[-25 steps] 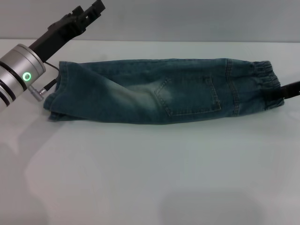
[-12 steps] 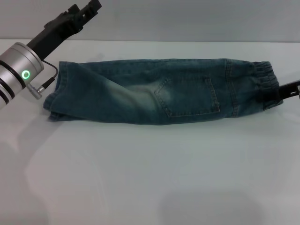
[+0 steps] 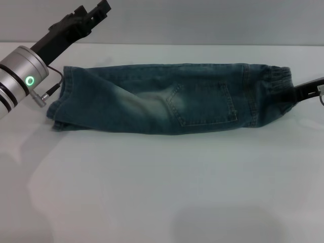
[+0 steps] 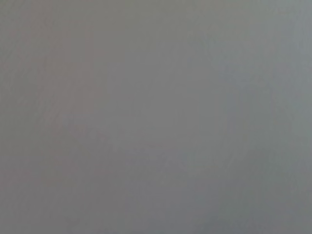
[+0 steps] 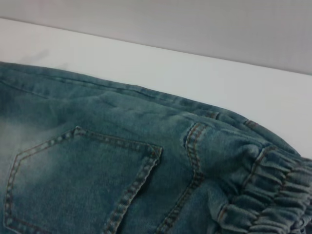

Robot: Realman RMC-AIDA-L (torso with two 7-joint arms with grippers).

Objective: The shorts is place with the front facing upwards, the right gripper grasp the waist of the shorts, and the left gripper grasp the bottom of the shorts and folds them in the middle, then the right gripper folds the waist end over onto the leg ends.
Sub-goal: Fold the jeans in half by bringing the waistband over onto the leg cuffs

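Shorts (image 3: pixel 167 98) folded lengthwise on desk (image 3: pixel 162 192). Right tool (image 3: pixel 304 92) at waist (image 3: pixel 276 83), left tool (image 3: pixel 93 12) lifted clear; left jaws open, can't tell the right's jaw state. Risk: a one-layer pinch at the waist skews the fold.
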